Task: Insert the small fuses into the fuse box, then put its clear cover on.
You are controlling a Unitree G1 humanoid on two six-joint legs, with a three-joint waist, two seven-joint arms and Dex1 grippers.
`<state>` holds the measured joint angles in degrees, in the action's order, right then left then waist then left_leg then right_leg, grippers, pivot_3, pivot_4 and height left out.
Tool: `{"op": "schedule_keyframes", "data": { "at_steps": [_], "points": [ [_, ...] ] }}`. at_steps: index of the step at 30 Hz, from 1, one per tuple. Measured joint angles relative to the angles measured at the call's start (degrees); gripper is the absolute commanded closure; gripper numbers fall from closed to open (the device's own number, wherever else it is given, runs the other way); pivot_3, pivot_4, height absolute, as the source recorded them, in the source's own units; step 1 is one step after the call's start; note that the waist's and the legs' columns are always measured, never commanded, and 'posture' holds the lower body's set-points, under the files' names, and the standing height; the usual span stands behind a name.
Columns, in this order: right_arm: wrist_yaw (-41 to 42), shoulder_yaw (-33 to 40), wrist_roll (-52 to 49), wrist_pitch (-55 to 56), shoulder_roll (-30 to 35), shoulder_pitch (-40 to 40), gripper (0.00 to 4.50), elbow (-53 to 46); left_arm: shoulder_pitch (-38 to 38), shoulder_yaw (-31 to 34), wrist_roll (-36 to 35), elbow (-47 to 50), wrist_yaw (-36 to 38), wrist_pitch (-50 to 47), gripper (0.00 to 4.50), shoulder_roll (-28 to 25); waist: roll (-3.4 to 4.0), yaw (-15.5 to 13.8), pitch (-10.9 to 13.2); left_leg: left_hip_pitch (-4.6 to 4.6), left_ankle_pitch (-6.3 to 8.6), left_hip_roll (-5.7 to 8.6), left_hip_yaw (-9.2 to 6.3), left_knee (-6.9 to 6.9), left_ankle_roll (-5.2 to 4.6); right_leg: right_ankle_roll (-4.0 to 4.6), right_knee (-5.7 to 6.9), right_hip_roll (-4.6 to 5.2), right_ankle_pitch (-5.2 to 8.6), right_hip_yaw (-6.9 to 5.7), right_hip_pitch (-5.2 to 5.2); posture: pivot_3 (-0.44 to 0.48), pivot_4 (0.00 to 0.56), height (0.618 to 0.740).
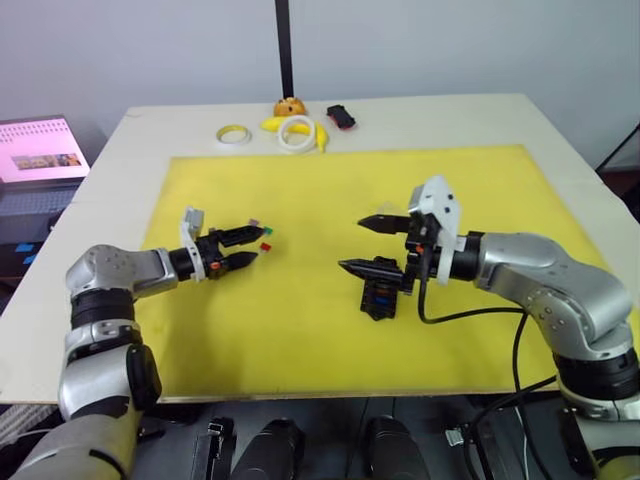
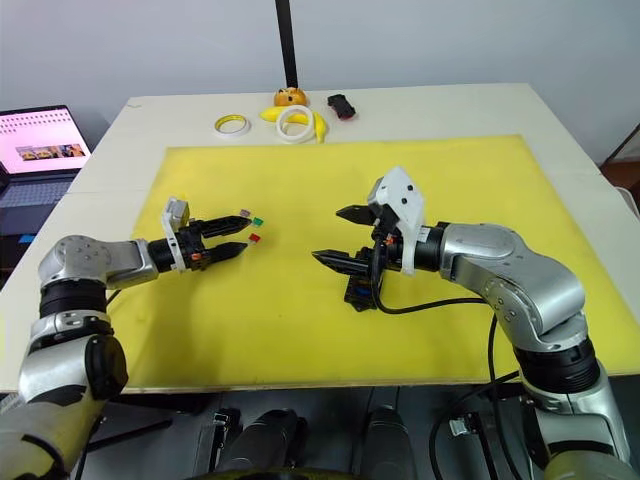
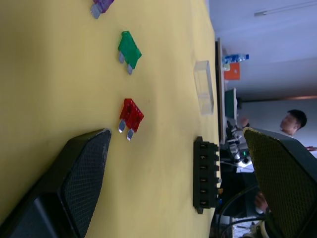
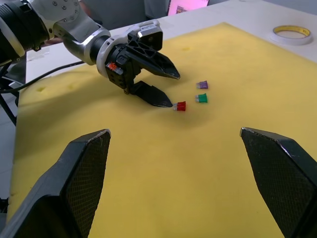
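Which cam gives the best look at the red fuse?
Left wrist view: the red fuse lies near, both metal prongs plain, just ahead of the left claw. Right wrist view shows it smaller by that claw's lower fingertip. Both eye views show a red speck.

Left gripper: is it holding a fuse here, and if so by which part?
Nothing is held. The left gripper is open, one fingertip next to the red fuse lying on the yellow mat. The right gripper is open too, empty.

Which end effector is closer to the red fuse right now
Left. The left end effector is open, one fingertip almost touching the red fuse on the yellow mat. The right end effector, also open, hangs further off, over the fuse box.
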<state>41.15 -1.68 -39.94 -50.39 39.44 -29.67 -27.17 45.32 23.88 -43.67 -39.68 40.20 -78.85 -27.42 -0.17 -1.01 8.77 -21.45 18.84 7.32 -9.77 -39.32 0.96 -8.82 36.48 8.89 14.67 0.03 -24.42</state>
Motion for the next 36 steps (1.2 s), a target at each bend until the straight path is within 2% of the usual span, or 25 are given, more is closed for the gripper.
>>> {"op": "schedule_keyframes", "data": {
  "at_steps": [8, 11, 12, 22, 25, 29, 30, 36],
  "points": [
    [-0.39, -0.25, 0.99, 0.00, 0.03, -0.01, 0.06, 0.02, 1.95, -0.83, 2.34, -3.31, 0.83, 2.83, 0.00, 1.32, 0.01, -0.55, -0.01, 0.02, -0.01, 0.03, 0.00, -0.04, 0.01, 0.00, 0.07, 0.02, 0.00, 0.00, 0.01, 0.000, 0.150, 0.740],
    [-0.39, -0.25, 1.34, 0.00, 0.03, -0.01, 0.00, 0.02, 2.38, -1.62, 3.36, -4.19, 0.84, 4.33, 0.83, 1.89, 0.02, -1.20, -0.03, 0.05, -0.03, 0.03, 0.01, -0.05, 0.04, 0.00, 0.09, 0.02, 0.00, 0.00, 0.03, 0.000, 0.150, 0.740],
    [-0.40, -0.24, 1.49, 0.00, 0.04, 0.00, 0.00, 0.02, 2.37, -1.81, 3.90, -4.52, 0.77, 4.92, 1.27, 1.99, 0.02, -1.21, -0.03, 0.05, -0.03, 0.03, 0.01, -0.06, 0.05, 0.00, 0.10, 0.01, 0.00, 0.00, 0.03, 0.000, 0.150, 0.740],
    [-0.36, -0.08, 1.65, -0.01, 0.60, 0.72, 0.00, 0.02, 2.69, -2.27, 5.42, -5.20, 0.93, 5.98, 1.27, 2.16, 0.02, -1.17, -0.03, 0.07, -0.04, 0.02, 0.01, -0.06, 0.06, 0.00, 0.22, 0.01, 0.00, 0.01, -0.01, 0.000, 0.150, 0.740],
    [-0.29, -0.08, 1.76, -0.01, 0.83, 0.72, 0.00, 0.03, 2.35, -2.35, 5.78, -4.95, 0.76, 6.48, 2.17, 2.24, 0.02, -1.17, -0.03, 0.07, -0.04, 0.02, 0.01, -0.06, 0.06, 0.00, 0.22, 0.01, 0.00, 0.01, -0.02, 0.000, 0.150, 0.740],
    [-0.11, -0.09, 2.37, 0.00, 1.26, 0.72, 0.00, 0.30, 1.37, -2.86, 6.52, -3.64, 0.76, 7.42, 4.18, 2.47, 0.02, -0.95, -0.03, 0.06, -0.04, 0.00, 0.03, -0.05, 0.06, 0.00, 0.22, 0.00, 0.00, 0.02, -0.06, 0.000, 0.150, 0.740],
    [-0.06, -0.09, 2.50, 0.00, 1.35, 0.72, 0.00, 0.30, 1.19, -2.86, 6.50, -3.08, 0.83, 7.27, 4.35, 2.46, 0.02, -0.83, -0.03, 0.06, -0.04, -0.01, 0.04, -0.04, 0.06, 0.00, 0.22, 0.00, 0.00, 0.02, -0.06, 0.000, 0.150, 0.740],
    [0.28, 0.28, 2.54, -0.01, 1.74, 1.20, 0.00, 0.27, -0.64, -2.72, 5.39, -0.02, 1.95, 4.55, 4.35, -0.01, 0.02, 0.76, -0.03, 0.05, -0.04, -0.11, 0.03, 0.11, 0.06, 0.00, 0.28, -0.06, 0.00, 0.02, -0.18, 0.000, 0.150, 0.740]
  ]
}}
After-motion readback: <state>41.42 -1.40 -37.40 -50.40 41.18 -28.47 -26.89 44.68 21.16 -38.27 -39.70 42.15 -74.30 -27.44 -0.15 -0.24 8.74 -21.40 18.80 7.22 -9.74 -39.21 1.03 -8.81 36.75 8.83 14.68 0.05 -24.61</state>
